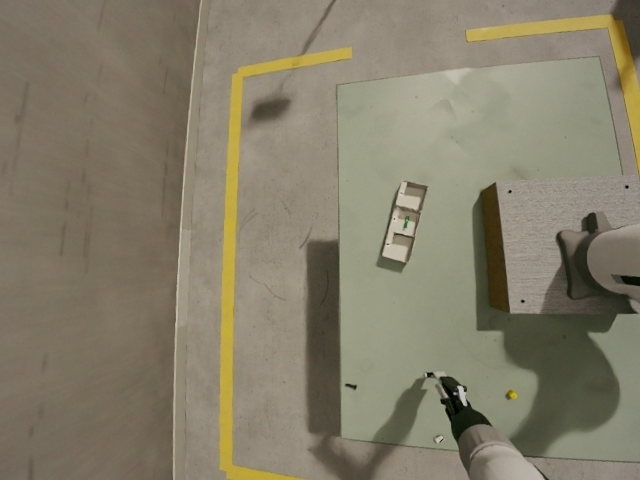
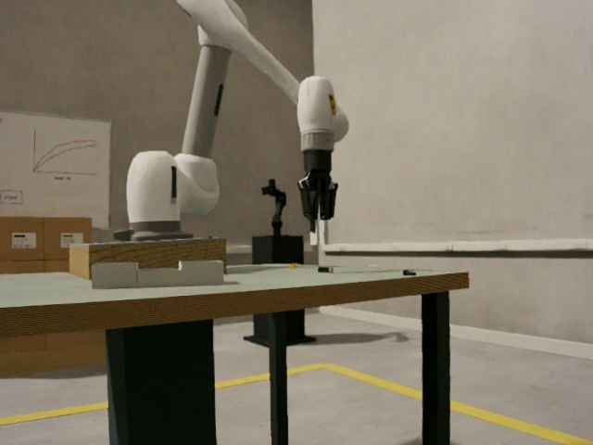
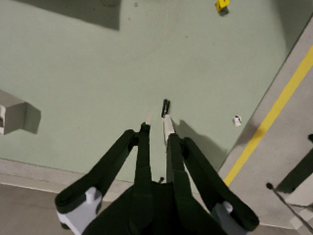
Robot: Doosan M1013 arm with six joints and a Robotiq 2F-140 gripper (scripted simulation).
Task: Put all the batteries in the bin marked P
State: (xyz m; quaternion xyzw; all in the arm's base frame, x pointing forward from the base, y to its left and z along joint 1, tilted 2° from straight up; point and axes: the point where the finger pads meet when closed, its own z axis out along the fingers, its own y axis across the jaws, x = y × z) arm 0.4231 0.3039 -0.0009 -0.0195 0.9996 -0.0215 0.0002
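Note:
A small black-and-silver battery [image 1: 430, 374] [image 2: 325, 269] [image 3: 165, 107] lies on the green table top [image 1: 465, 129] near its front edge. My gripper [image 1: 440, 383] [image 2: 318, 236] [image 3: 157, 119] hangs above it and points straight down. Its fingers stand a narrow gap apart with nothing between them. A white bin with three compartments [image 1: 404, 221] [image 2: 157, 273] stands mid-table, and one corner shows in the wrist view [image 3: 10, 115]. A green battery [image 1: 406, 222] lies in its middle compartment. I cannot read the bin's marks.
A black screw [image 1: 351, 385] [image 2: 408, 272] lies near the table's left edge. A small white piece [image 1: 438, 439] [image 3: 237, 119] lies at the front edge. A yellow piece [image 1: 511, 395] [image 3: 222, 5] lies to the right. The arm's wooden base block [image 1: 558, 242] stands at the right.

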